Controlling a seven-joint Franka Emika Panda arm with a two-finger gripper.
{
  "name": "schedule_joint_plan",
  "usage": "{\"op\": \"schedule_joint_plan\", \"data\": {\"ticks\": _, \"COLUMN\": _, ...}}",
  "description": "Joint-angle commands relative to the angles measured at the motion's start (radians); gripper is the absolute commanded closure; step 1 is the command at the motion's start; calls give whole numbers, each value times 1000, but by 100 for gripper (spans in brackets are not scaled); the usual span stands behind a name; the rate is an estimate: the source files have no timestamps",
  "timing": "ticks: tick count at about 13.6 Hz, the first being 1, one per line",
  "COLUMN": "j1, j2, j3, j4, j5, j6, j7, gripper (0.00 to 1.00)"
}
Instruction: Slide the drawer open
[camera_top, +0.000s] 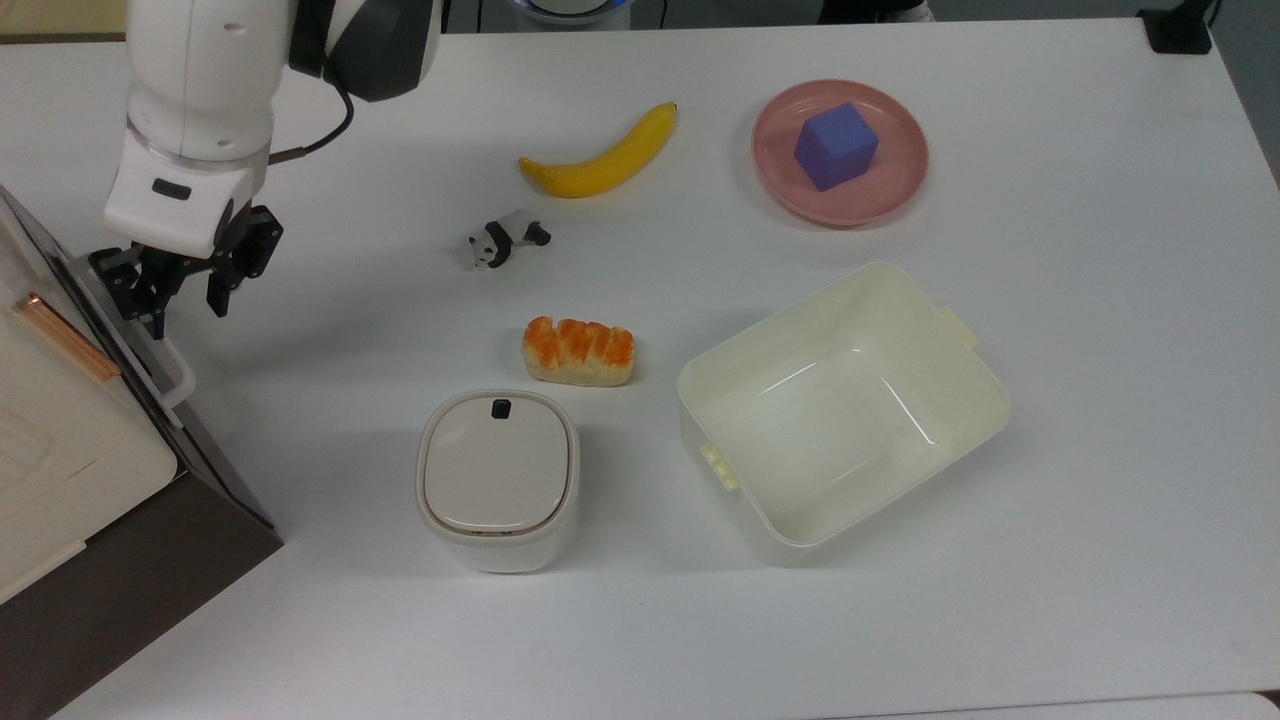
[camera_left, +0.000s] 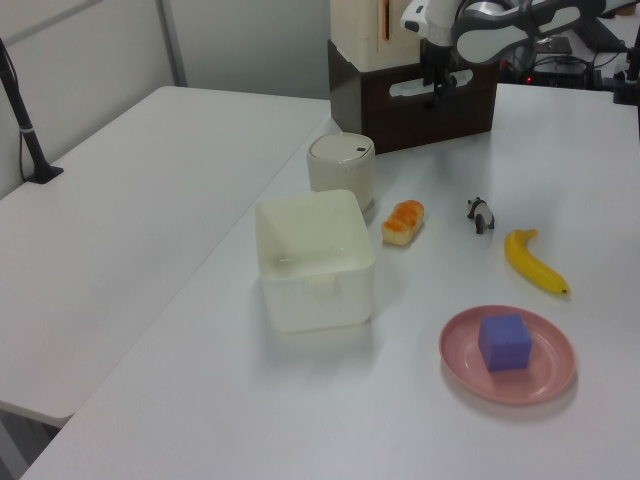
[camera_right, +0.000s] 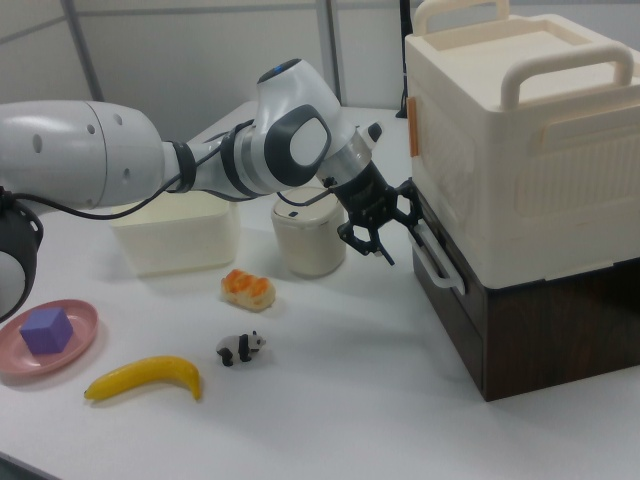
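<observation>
Top view first: a white table (camera_top: 1050, 620) carries everything, with broad bare surface along its near edge and on the top view's right. The dark brown drawer (camera_top: 150, 540) sits at the top view's left edge, closed, under a cream box (camera_top: 60, 450); its white loop handle (camera_top: 150, 345) juts toward the table's middle. The gripper (camera_top: 185, 300) hangs at the handle's far end, fingers spread, one on each side of the bar. A banana (camera_top: 600, 160), a toy panda (camera_top: 507, 240), a bread roll (camera_top: 578, 350), a white lidded bin (camera_top: 497, 480), a cream tub (camera_top: 840, 410) and a pink plate (camera_top: 775, 160) bearing a purple cube (camera_top: 835, 145) lie well apart from it.

Left view: the drawer (camera_left: 470, 105) stands at the table's far end, the gripper (camera_left: 438, 88) against its front. A second white table (camera_left: 130, 220) lies on the left view's left, beyond a narrow gap.

Right view: the drawer (camera_right: 540, 330) fills the right view's right, with the gripper (camera_right: 385, 235) open at its handle (camera_right: 437, 265). Bare table lies in front of the drawer.
</observation>
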Motion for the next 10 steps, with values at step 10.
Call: {"op": "schedule_joint_plan", "data": {"ticks": 10, "j1": -11, "j2": 3, "j3": -25, "j4": -8, "j5": -43, "j6": 27, "j7": 5, "gripper": 72}}
